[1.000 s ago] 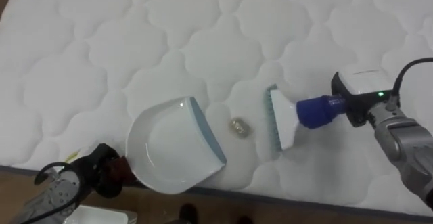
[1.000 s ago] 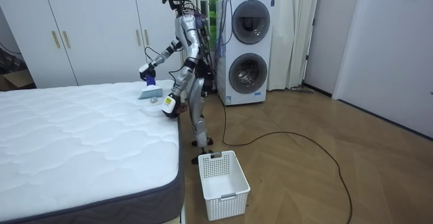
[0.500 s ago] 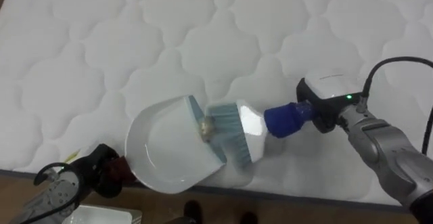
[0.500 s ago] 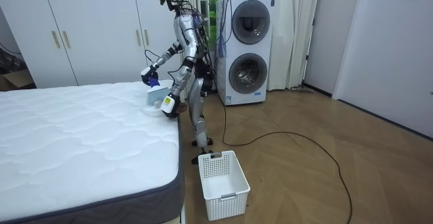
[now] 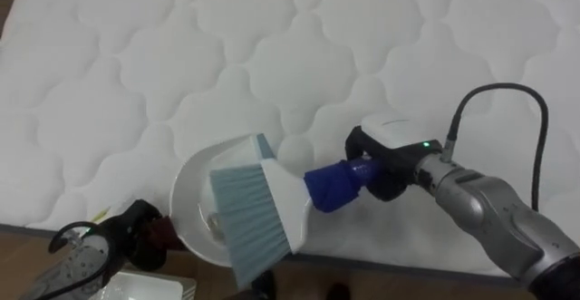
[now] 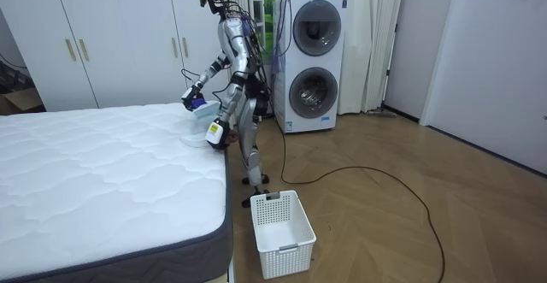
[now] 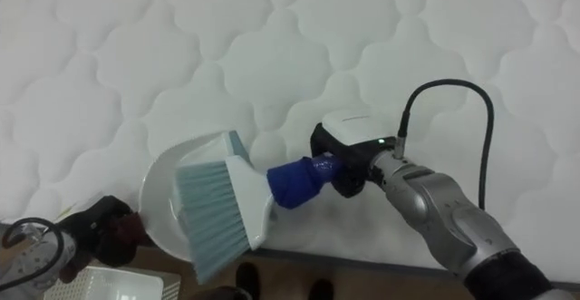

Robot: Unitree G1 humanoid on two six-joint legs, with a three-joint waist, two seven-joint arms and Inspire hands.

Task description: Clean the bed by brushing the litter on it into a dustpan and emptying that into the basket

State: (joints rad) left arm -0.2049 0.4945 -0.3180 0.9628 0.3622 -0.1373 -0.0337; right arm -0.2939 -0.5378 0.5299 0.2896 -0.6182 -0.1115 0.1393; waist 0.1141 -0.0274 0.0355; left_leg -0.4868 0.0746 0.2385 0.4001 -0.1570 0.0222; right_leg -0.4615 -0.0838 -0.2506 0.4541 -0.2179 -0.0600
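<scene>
A white dustpan (image 5: 195, 200) with a grey-blue lip lies at the mattress's near edge. My left hand (image 5: 136, 235) is curled round its dark handle at the lower left. My right hand (image 5: 391, 158) is shut on the blue handle (image 5: 333, 185) of a white brush. The brush's grey-blue bristles (image 5: 249, 218) lie over the pan's mouth and hang past the bed's edge. A small tan bit (image 5: 216, 220) shows in the pan beside the bristles. In the room view I stand at the bed's far corner, brush (image 6: 195, 104) above dustpan (image 6: 199, 135).
The white quilted mattress (image 5: 272, 55) stretches away ahead. A white slatted basket (image 6: 282, 221) stands on the wooden floor near my feet, and its rim (image 5: 136, 289) shows below the bed's edge. A stacked washer and dryer (image 6: 318, 52) stand behind me.
My right hand swept the brush leftward across the mattress, pushing the small scrap into the dustpan. The bristles now lie over the pan. The left hand and pan stayed put.
</scene>
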